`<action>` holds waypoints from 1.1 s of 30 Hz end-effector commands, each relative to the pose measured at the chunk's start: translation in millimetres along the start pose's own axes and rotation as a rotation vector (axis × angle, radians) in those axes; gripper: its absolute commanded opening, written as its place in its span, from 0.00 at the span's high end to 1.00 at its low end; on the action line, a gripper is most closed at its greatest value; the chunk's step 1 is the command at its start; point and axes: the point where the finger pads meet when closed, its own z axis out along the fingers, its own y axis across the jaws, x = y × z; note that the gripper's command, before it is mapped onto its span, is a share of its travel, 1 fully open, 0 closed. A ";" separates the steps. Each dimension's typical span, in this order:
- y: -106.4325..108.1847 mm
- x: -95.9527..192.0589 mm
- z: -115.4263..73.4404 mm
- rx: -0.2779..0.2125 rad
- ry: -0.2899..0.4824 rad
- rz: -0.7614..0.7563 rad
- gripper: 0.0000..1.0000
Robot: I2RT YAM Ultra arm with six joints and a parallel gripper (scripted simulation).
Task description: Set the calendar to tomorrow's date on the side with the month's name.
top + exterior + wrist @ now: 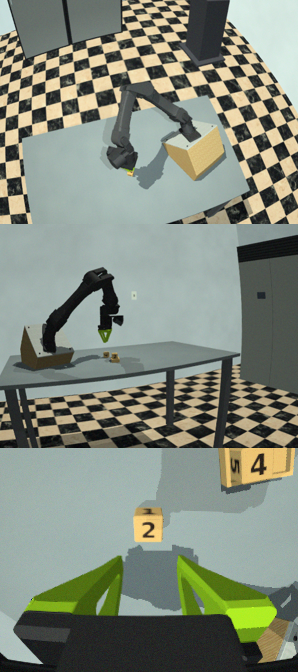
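A small wooden cube showing a 2 stands on the grey table; it also shows in the exterior view. A second wooden piece showing a 4 lies apart from it, to its right in the exterior view. I cannot make out the tray or the month's name. My gripper hangs well above the table, fingers half open with nothing between them. In the top view the arm's wrist hides most of the pieces.
The arm's wooden wedge base stands at the right of the table. Grey cabinets and a dark pillar stand on the checkered floor, away from the table.
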 end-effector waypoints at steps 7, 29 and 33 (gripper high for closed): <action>4.1 -4.8 -11.4 -0.031 -0.026 0.020 0.55; 3.2 -3.4 -5.1 -0.022 -0.022 0.012 0.55; 2.5 4.1 2.8 -0.005 -0.014 -0.013 0.55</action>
